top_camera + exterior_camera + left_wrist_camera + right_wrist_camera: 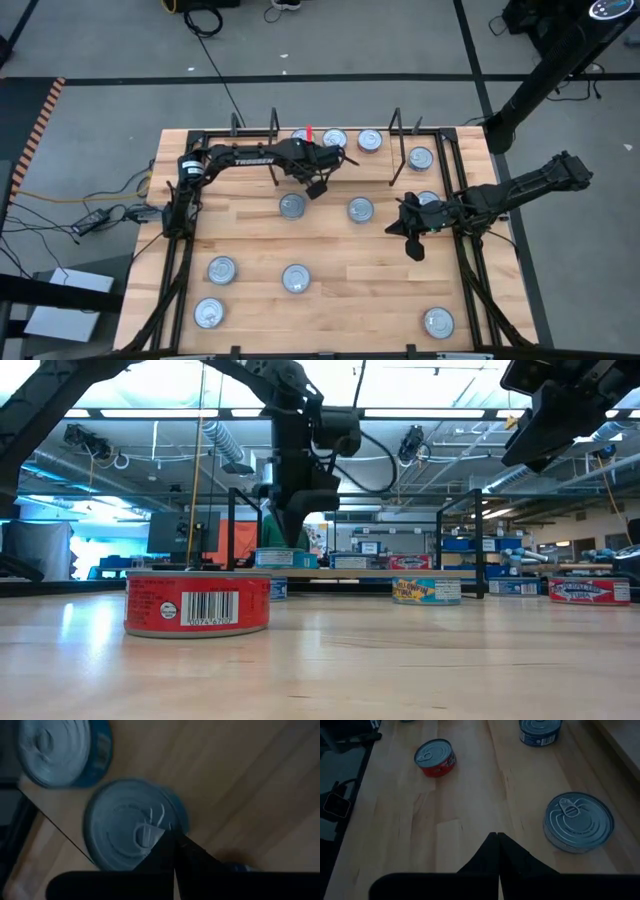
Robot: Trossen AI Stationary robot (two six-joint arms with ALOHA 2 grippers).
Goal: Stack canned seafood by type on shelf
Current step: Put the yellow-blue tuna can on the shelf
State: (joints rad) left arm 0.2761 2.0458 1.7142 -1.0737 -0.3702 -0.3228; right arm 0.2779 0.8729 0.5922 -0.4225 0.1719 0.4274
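Note:
The shelf [355, 168] runs along the table's far edge between black wire uprights, and several flat tins [370, 140] rest on it on their bases. My left gripper [318, 186] is shut and points steeply down over a blue-sided tin [125, 820] on the shelf. A second blue tin [55, 750] stands beside that one. Nothing is between the left fingers. My right gripper [412, 240] hangs shut and empty above the table's right part. More tins [291, 205] lie scattered on the table. My left gripper [173, 837] has its shut fingertips over the lid of the blue-sided tin, near the lid's rim [167, 817]. They come from above, slanting down. I cannot tell whether they touch the lid. The tin stands flat on the shelf.
Loose tins lie at the near left [221, 268], near middle [296, 278], near right [437, 321] and centre [360, 209]. A red tin [197, 603] stands close to the low camera. Black frame rails [470, 270] run along the table's left and right sides.

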